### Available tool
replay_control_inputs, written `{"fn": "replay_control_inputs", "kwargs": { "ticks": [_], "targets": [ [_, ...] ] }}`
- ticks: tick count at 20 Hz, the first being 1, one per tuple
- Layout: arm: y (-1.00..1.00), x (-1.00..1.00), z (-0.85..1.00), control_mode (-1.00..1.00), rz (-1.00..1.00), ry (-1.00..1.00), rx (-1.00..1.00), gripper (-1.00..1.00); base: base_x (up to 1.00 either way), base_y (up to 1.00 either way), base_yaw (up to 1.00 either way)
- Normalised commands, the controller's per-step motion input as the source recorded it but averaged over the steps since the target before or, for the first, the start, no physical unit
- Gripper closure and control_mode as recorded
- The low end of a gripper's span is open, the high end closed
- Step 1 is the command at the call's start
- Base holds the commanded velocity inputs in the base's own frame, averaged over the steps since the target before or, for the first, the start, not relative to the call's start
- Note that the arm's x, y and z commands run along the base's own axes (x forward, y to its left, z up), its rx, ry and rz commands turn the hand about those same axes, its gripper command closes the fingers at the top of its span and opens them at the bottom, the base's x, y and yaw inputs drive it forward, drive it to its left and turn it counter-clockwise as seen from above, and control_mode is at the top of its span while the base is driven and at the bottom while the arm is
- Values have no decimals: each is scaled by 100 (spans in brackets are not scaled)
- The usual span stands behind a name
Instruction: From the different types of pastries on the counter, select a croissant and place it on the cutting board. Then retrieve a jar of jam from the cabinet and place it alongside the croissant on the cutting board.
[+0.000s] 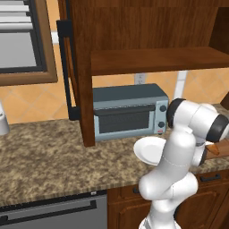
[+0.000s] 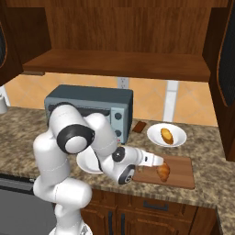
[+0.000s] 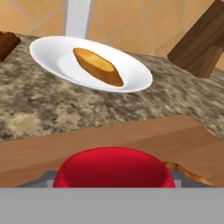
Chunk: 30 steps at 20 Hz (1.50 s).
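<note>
The pincer (image 2: 158, 161) reaches low over the cutting board (image 2: 181, 179), and in the hand view a red, round-topped thing, which I take to be the jar of jam (image 3: 114, 168), sits right at the camera's foot, so the pincer seems to carry it; how far the jaws stand apart I cannot tell. The croissant (image 2: 163, 172) already lies on the board, just beside the pincer's tip on the side toward the counter's (image 2: 202, 137) front edge; in the hand view only its brown edge (image 3: 186, 172) peeps out beside the jar. The release turns on this nearness: bare board lies on the far side of the croissant, toward the white plate (image 2: 179, 131) with the golden-yellow pastry (image 2: 167, 135).
</note>
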Motion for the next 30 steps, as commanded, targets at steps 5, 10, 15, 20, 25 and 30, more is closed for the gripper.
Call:
{"fn": "replay_control_inputs", "kwargs": {
  "ticks": [5, 10, 15, 20, 25, 30],
  "targets": [
    [0, -9, -57, -100, 0, -10, 0, -100, 0, 0, 0],
    [-13, -24, -58, -100, 0, -13, 0, -100, 0, 0, 0],
    [-21, -68, -78, -100, 0, -15, 0, -100, 0, 0, 0],
    [-5, -100, -100, -100, 2, -21, 0, -100, 0, 0, 0],
    [21, -96, -100, -100, 13, -45, -12, -100, 0, 0, 0],
    [65, -24, -96, -100, 23, -76, -37, -100, 0, 0, 0]
  ]
}}
